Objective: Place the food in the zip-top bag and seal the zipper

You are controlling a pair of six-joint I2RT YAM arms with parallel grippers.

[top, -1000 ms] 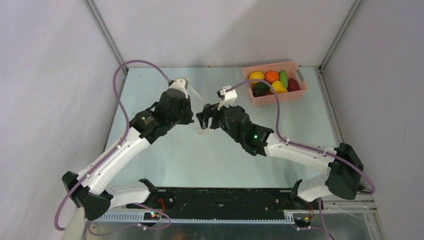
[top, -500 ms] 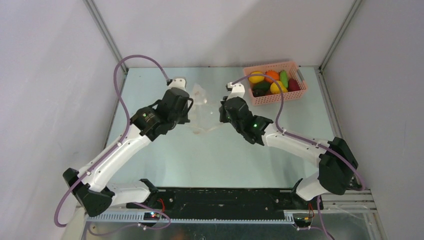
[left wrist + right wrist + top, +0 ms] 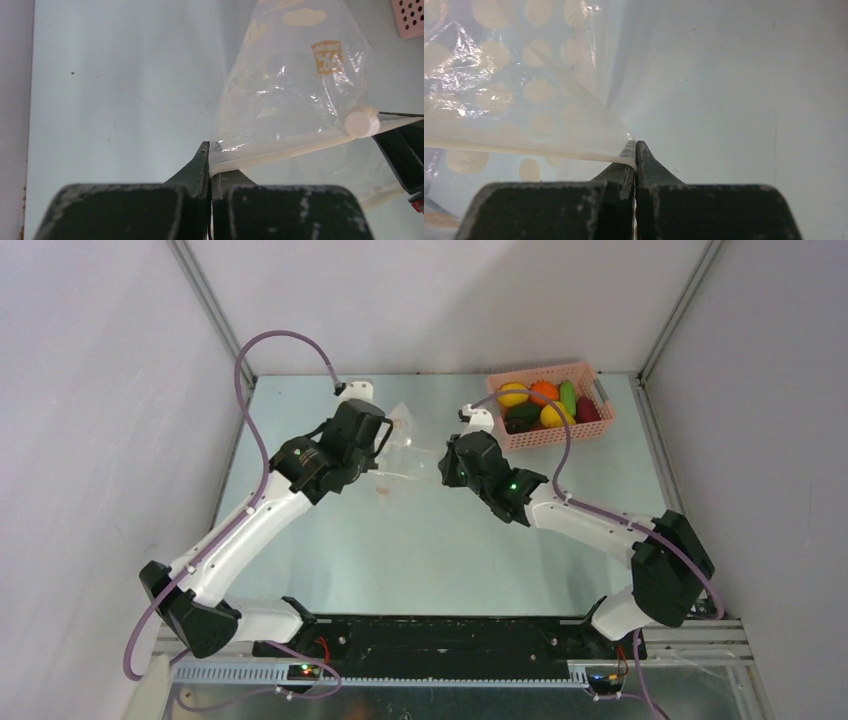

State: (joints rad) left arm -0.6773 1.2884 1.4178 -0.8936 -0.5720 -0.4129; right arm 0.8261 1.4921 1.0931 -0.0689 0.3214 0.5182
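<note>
The zip-top bag (image 3: 408, 440), clear with pale dots, hangs stretched between my two grippers above the middle of the table. My left gripper (image 3: 210, 167) is shut on one end of the zipper (image 3: 280, 150), a whitish strip with a round white slider (image 3: 361, 123) near its far end. My right gripper (image 3: 635, 150) is shut on the opposite corner of the bag (image 3: 524, 90), at its pale edge. In the top view the left gripper (image 3: 385, 445) and right gripper (image 3: 445, 458) face each other closely. The food (image 3: 545, 400), yellow, orange, green and dark red pieces, lies in the basket to the far right.
The pink lattice basket (image 3: 560, 436) stands at the table's back right corner; its corner (image 3: 410, 17) shows in the left wrist view. Grey walls close in the table on three sides. Purple cables arc over both arms.
My right gripper has shut on the bag's edge. Both grippers have moved toward the back of the table and apart, and the bag now hangs spread between them.
</note>
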